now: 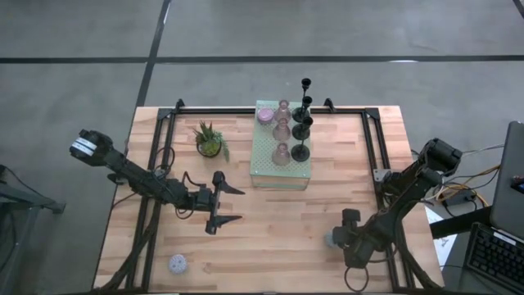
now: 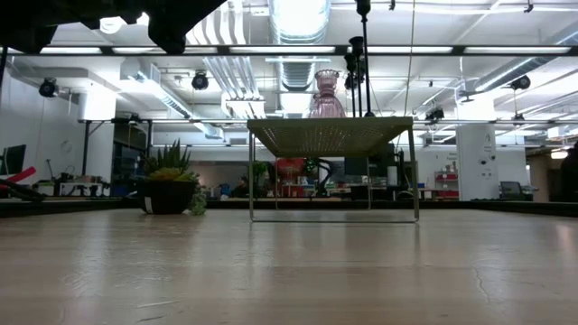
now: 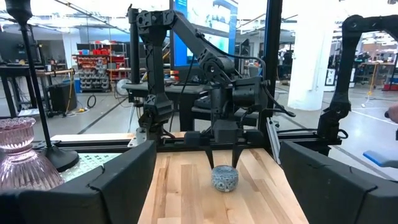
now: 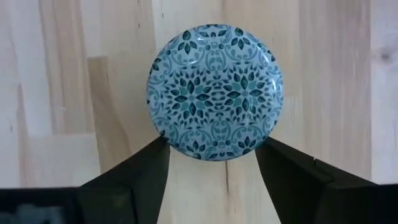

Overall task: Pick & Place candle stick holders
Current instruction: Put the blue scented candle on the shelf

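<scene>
A round grey-blue patterned candle stick holder (image 4: 214,93) stands on its base on the wooden table at the near right (image 1: 329,240). My right gripper (image 1: 337,239) points down over it, open, with one finger on each side of it (image 3: 224,163). My left gripper (image 1: 232,205) is open and empty over the table left of centre. Several pink glass holders (image 1: 281,131) and black slim-stemmed holders (image 1: 302,127) stand on the pale green perforated stand (image 1: 266,160). Another pale patterned holder (image 1: 178,263) stands at the near left. My right gripper comes at the holder from above, pointing down. Its fingertips (image 4: 158,155) stand against two opposite sides of the holder's round top (image 4: 174,140). I cannot tell whether they touch it. The holder stands upright on the table.
A small green potted plant (image 1: 210,141) stands left of the stand. Black frame rails (image 1: 372,156) run along the table's sides and far edge. A keyboard and screen (image 1: 495,254) lie off the table's right edge. Bare wood lies between the two grippers.
</scene>
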Tool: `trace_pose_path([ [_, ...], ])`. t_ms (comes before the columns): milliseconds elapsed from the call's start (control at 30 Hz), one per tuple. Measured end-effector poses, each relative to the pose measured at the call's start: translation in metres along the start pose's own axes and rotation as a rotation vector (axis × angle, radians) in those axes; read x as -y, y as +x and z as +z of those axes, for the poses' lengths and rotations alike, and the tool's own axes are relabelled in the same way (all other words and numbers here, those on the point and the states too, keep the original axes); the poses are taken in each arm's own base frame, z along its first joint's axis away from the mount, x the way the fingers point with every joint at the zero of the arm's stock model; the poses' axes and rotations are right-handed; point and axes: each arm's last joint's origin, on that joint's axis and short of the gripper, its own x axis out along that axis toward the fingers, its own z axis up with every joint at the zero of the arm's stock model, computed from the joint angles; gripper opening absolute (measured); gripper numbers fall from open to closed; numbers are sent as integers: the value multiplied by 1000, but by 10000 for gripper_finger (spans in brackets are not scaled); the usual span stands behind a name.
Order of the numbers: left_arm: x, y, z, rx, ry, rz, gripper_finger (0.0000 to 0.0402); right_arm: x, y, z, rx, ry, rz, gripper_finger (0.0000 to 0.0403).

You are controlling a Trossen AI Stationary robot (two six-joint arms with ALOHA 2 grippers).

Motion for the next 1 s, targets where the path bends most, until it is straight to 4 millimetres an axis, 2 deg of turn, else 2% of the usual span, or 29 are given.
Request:
trace_pose_path([
  [167, 0, 0, 0, 0, 0, 0, 344, -1, 5, 5, 22, 9, 9, 221],
  [633, 0, 0, 0, 1, 0, 2, 344, -4, 34, 31, 106, 8, 2, 224],
  [1000, -1, 0, -1, -5, 2, 4, 344, -2, 35, 58, 219, -28, 58, 219],
])
